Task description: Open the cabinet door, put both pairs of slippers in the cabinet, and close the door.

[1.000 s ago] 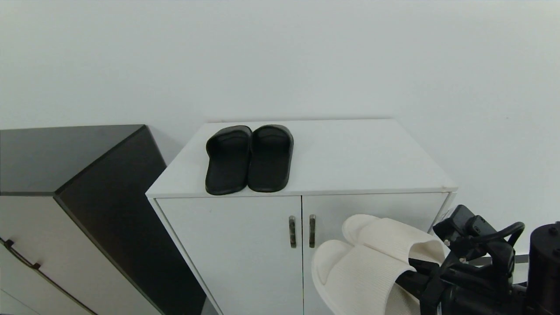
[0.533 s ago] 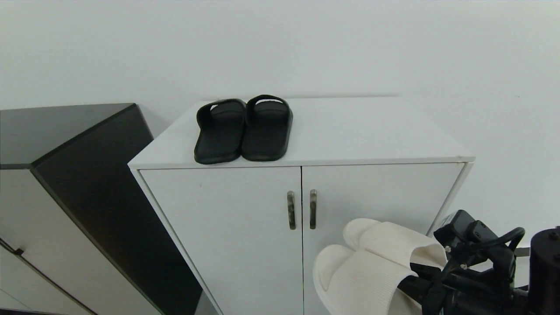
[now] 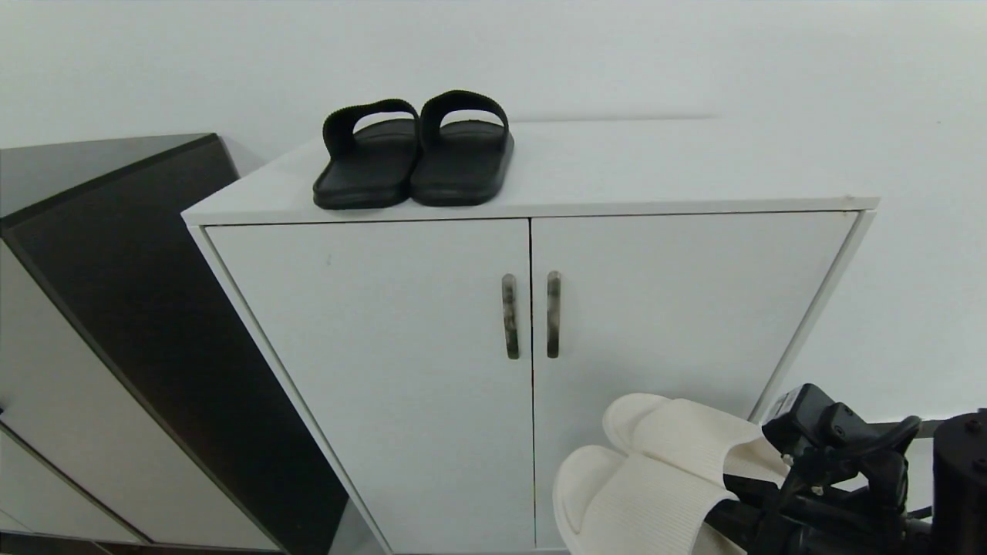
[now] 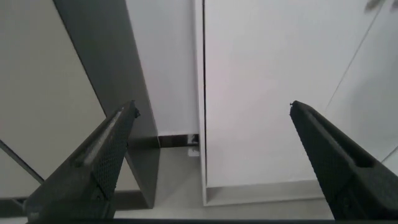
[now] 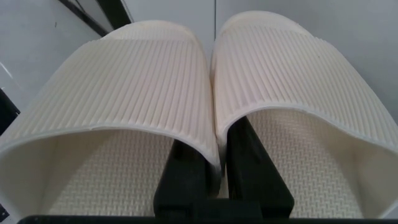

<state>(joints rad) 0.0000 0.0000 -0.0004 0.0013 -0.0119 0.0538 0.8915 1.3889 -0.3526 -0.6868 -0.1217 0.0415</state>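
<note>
Head camera sinks lower before the cabinet

Over the last 1 s the whole head view shifts. The cabinet top is now seen almost edge-on, the black slippers show their strap openings, and the 2 doors show more fully. The cream slippers in the right gripper now lie before the right one's lower part.

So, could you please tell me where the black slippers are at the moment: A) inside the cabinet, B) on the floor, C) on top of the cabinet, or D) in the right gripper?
C: the black slippers sit side by side on top of the cabinet, above its shut doors.
</note>
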